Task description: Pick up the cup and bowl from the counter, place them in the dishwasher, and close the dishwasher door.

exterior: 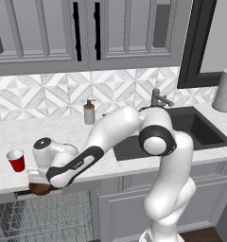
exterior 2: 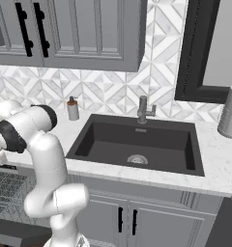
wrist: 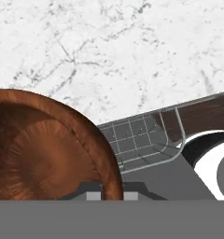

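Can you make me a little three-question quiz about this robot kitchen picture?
1. True or false: the cup is standing upright on the counter.
2. What does the gripper have its fingers on? A) the soap bottle B) the rim of the bowl C) the faucet
3. Fill in: below the counter edge, the wire rack of the open ______ shows.

Key: 1 true. 2 B. 3 dishwasher.
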Controlling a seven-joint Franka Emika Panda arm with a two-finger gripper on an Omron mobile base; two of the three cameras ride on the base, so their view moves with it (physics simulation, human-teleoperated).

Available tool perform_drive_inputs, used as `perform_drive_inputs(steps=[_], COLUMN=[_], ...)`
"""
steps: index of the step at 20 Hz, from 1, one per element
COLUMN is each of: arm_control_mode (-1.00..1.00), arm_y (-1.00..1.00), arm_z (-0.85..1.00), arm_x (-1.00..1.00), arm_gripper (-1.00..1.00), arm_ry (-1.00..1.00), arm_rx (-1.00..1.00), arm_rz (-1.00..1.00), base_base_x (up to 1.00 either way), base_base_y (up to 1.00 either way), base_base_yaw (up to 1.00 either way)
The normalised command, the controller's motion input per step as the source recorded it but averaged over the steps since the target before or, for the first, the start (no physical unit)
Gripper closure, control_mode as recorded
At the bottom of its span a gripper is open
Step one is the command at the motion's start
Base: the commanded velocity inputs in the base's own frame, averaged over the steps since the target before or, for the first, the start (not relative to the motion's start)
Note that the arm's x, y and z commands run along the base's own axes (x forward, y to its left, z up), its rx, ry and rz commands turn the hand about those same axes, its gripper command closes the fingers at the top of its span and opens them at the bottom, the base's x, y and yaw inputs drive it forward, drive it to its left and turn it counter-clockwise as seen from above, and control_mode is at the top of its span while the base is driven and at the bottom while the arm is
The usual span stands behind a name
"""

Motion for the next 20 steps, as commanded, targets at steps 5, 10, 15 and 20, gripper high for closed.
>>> perform_drive_inputs(steps=[5,10,15,20], arm_control_mode=[-1.0,-1.0,-1.0,-1.0], arm_y=[-0.18,0.0,0.01,0.23], arm_z=[-0.03,-0.38,-0.32,-0.02], arm_x=[-0.78,-0.14,-0.15,-0.43], arm_gripper=[1.0,1.0,1.0,1.0], arm_ry=[0.01,-0.02,-0.17,-0.19], arm_rx=[0.0,-0.03,-0.07,-0.01], arm_rz=[-0.03,-0.03,-0.1,-0.1], base_base_x=[0.0,0.0,0.0,0.0], base_base_y=[0.0,0.0,0.0,0.0], base_base_yaw=[0.0,0.0,0.0,0.0])
